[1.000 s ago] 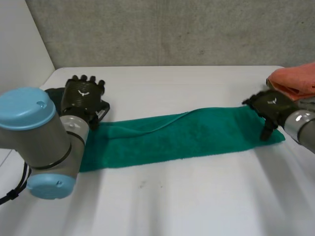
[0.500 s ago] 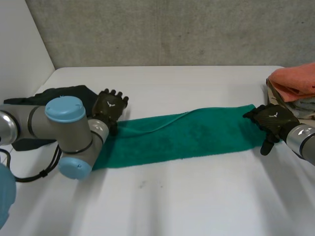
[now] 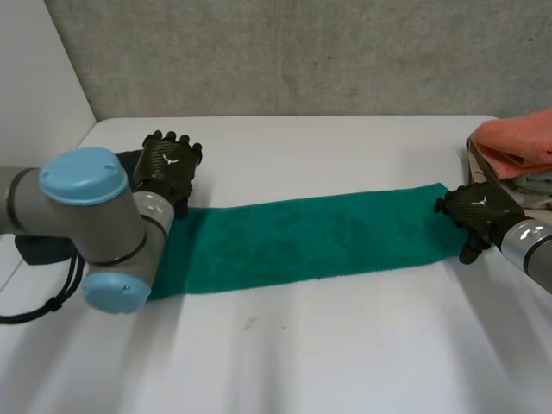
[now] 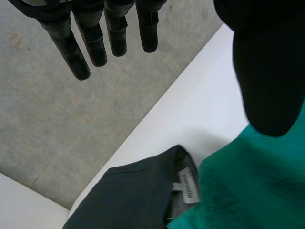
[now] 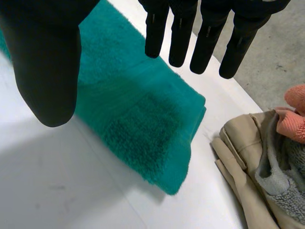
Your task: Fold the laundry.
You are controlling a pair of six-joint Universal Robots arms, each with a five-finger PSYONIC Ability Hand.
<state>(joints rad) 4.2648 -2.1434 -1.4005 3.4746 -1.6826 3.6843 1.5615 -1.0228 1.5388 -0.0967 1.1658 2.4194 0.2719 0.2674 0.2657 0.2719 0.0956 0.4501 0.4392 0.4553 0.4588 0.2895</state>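
- Head view: the green towel [image 3: 310,241] lay flat as one long strip across the white table [image 3: 345,362], apparently spread lengthwise so it could be folded end to end. The left hand [image 3: 170,164] sat at its far left corner. The right hand [image 3: 479,210] was at its right end, near the laundry pile [image 3: 517,147].
- Left wrist view: the left hand's fingers [image 4: 71,47] were straight and well apart from the thumb, holding nothing. The towel's corner lay below the thumb, against a dark grey garment [image 4: 133,195] with a label.
- Right wrist view: the right hand's fingers [image 5: 181,33] were straight and away from the thumb, holding nothing, above the towel's end. A beige garment [image 5: 238,157] lay just beside that corner, so a grasp there would probably need to take the towel alone.
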